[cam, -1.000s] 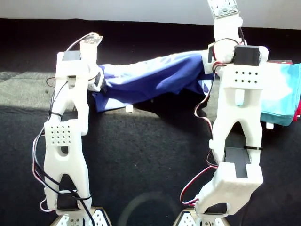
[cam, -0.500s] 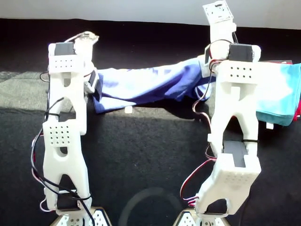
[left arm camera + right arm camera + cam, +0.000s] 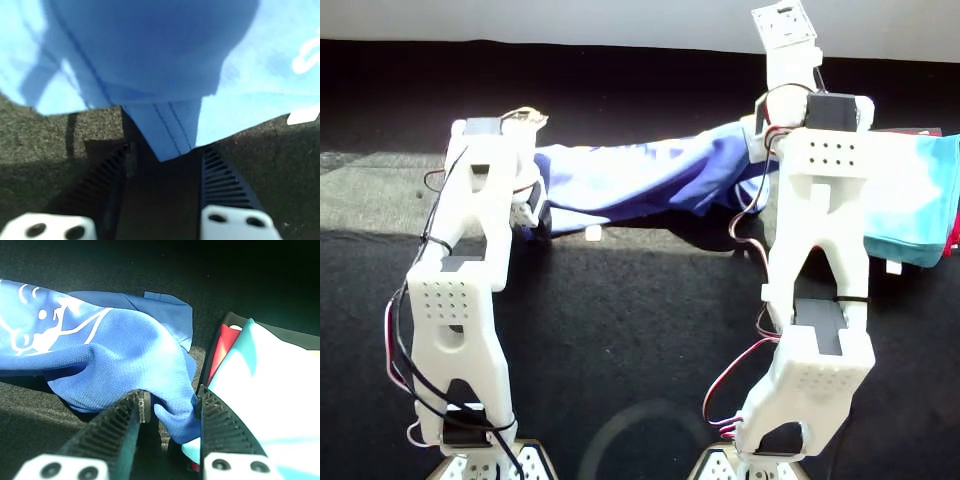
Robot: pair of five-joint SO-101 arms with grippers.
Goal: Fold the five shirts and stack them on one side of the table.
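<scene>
High view: saw shirt (image 3: 640, 180) strung crosswise, long axis running left pincer (image 3: 164, 150) to right pincer (image 3: 170, 400). Found each clenched on own shirt end. Judged stack (image 3: 920, 200) just beside right pincer, well off left.

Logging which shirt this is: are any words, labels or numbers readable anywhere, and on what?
None can be read.
On the blue shirt, white print: curved strokes, no legible letters.
By the shirt's edge, small white tag: too small to read.
</scene>
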